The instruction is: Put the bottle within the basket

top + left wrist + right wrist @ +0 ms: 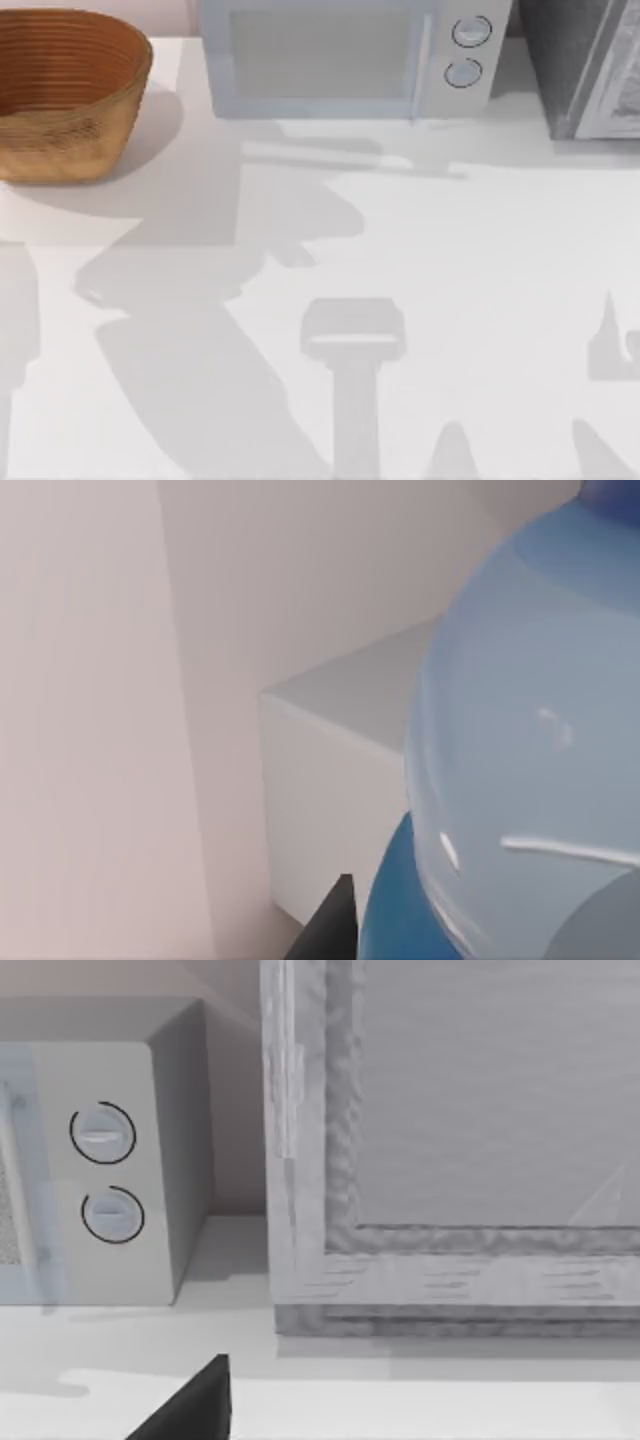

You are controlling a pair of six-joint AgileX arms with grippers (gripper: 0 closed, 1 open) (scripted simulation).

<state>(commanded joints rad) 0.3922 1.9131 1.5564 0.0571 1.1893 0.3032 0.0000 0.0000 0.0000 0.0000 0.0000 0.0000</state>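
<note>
Bottle close against the left end effector, basket far off on the counter.
Top view: the basket [65, 95] sits at the counter's [480, 280] far left corner beside a microwave [345, 55]. Left wrist view: the bottle [520, 780] looms right beside the left end effector's dark fingertip [335, 925]; I cannot tell its grip. Right wrist view: the right end effector faces the microwave [110, 1150] and a grey cabinet [450, 1150]; its grip is equally unclear.

One basket [70, 95], one bottle [530, 760] (one microwave [345, 55])
</note>
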